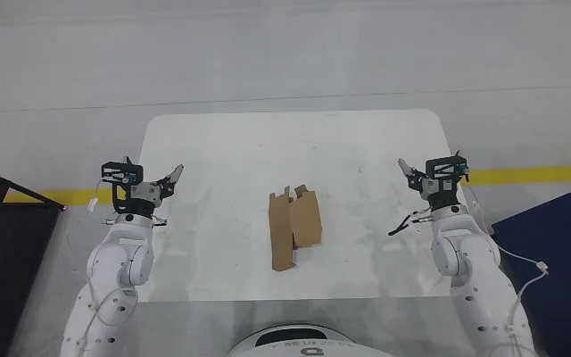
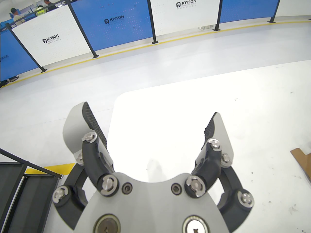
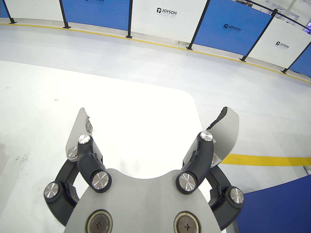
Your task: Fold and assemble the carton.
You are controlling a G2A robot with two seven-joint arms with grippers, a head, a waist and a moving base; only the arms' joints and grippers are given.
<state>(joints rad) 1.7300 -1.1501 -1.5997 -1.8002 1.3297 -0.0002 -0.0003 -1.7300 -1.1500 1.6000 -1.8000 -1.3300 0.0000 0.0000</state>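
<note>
room for moving is wide on the white table (image 1: 232,152): the left gripper (image 2: 150,112) hangs over the left edge and the right gripper (image 3: 154,110) over the right edge, each well apart from the carton (image 1: 293,230), with plain white surface between. both grippers have the fingers spread wide and hold nothing. the carton lies flat, as folded brown cardboard, about the middle of the table and a little closer to the near edge, its long axis running from near to far and its notched flaps pointing to the far side.
</note>
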